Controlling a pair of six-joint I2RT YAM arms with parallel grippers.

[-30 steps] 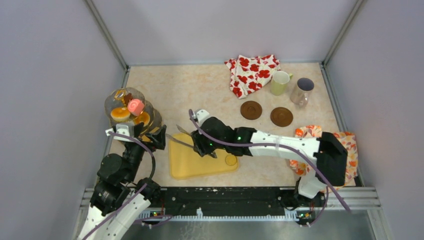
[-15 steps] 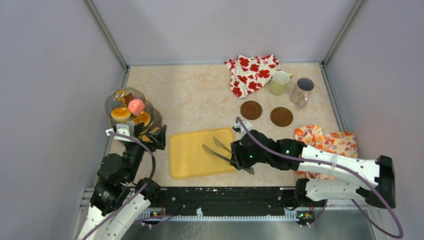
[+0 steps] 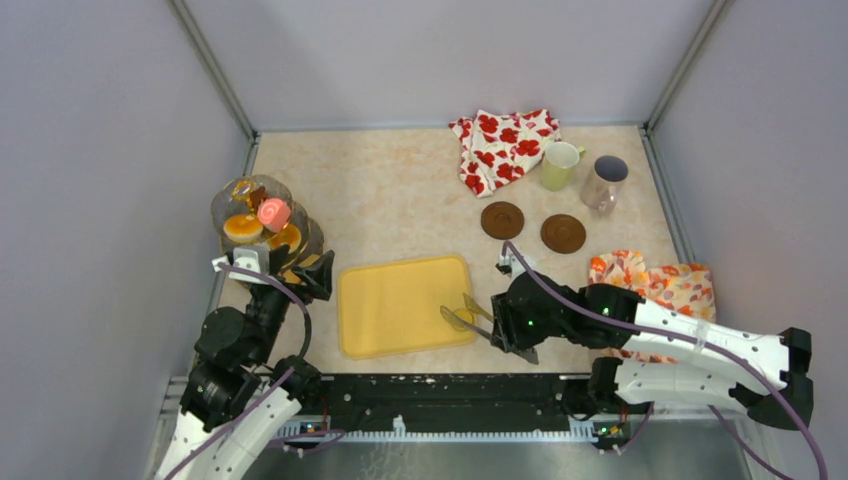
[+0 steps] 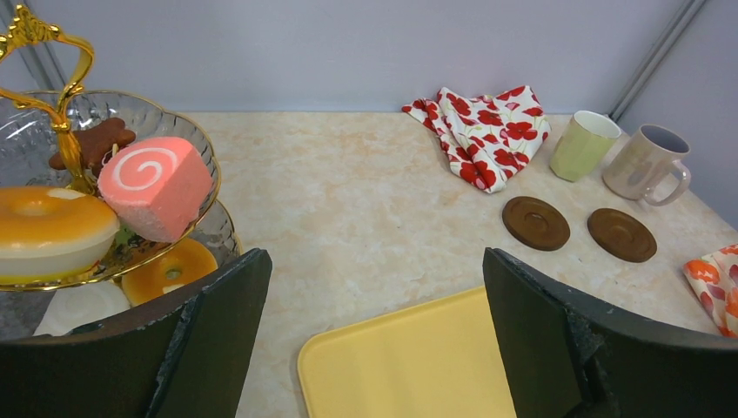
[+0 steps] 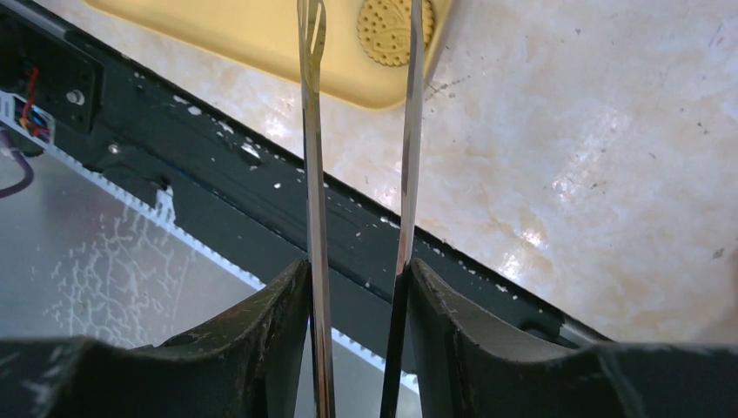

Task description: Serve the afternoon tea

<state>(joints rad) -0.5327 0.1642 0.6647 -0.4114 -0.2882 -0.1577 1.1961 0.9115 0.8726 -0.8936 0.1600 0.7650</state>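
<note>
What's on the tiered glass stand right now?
Top tier of the stand: a pink swirl roll, an orange tart and a brown biscuit. Below, a second orange tart and a pale piece show; the upper plate hides the rest.

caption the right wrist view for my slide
Right jaws shut on metal tongs that point toward a round biscuit on the yellow tray

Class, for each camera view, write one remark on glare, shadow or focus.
Top view: even, soft light, no hard shadows on the table. Left wrist view: the open left claw looks dark and soft-edged, the pink swirl roll sharp. Right wrist view: the tongs in the right claw gleam with bright streaks; the table has shiny patches.
</note>
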